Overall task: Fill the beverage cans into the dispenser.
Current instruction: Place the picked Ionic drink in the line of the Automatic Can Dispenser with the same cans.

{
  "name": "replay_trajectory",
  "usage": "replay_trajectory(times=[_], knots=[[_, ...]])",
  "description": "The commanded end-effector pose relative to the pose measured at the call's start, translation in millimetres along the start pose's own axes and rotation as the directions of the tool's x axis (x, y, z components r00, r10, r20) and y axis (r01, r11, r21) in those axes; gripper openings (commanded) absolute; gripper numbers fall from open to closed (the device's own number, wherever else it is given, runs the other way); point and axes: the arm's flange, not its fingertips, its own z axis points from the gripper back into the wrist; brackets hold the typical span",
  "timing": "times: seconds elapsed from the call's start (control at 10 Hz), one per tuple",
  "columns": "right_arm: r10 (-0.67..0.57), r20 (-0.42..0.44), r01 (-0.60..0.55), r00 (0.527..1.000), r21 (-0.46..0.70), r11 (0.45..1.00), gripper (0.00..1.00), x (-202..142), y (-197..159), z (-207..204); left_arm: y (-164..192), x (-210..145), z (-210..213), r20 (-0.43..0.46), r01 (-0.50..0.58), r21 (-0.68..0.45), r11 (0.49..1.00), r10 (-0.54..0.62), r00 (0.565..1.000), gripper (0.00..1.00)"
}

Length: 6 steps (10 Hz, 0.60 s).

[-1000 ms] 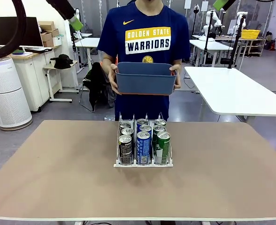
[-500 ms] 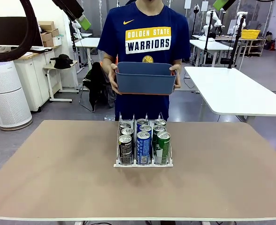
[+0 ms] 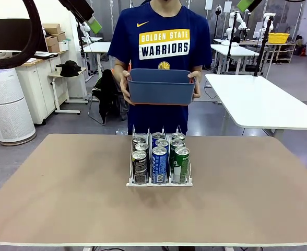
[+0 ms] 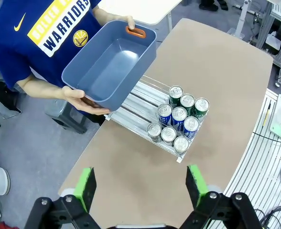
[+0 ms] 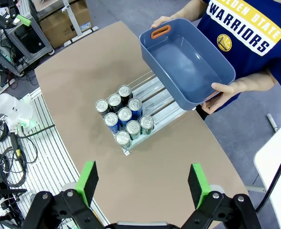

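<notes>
cans: nine cans (image 3: 159, 157) stand upright in the rack (image 3: 159, 182), three to a lane, crowded at its near end; the far ends of the lanes are bare (seen in both wrist views).
rack axis: lanes run from the robot's side toward the person, mid-table.
left gripper (image 4: 141, 185): high above the table, looking down, jaws wide, nothing between them; the rack lies ahead of and below it.
right gripper (image 5: 143, 182): same height and pose, jaws wide and empty; the rack sits about as far from it as from the left one, so neither arm is clearly nearer.
tub (image 3: 161, 87): held in both the person's hands over the far edge, empty inside.
step: no loose can is on the table (image 3: 65, 188), so filling looks done.
room: tan top bare around the rack.
</notes>
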Motion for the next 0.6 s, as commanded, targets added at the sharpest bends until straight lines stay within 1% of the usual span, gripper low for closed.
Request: replay_trajectory(times=[0.0,0.5], knots=[[-0.001,-0.001,0.001,1.000,0.002,1.000,1.00,-2.3,2.1,0.6,1.7,-1.5,-0.1,-0.002,-0.004,-0.001,1.000,0.004,1.000,1.00],[-0.001,-0.001,0.001,1.000,0.002,1.000,1.00,-2.3,2.1,0.6,1.7,-1.5,-0.1,-0.002,-0.004,-0.001,1.000,0.004,1.000,1.00]])
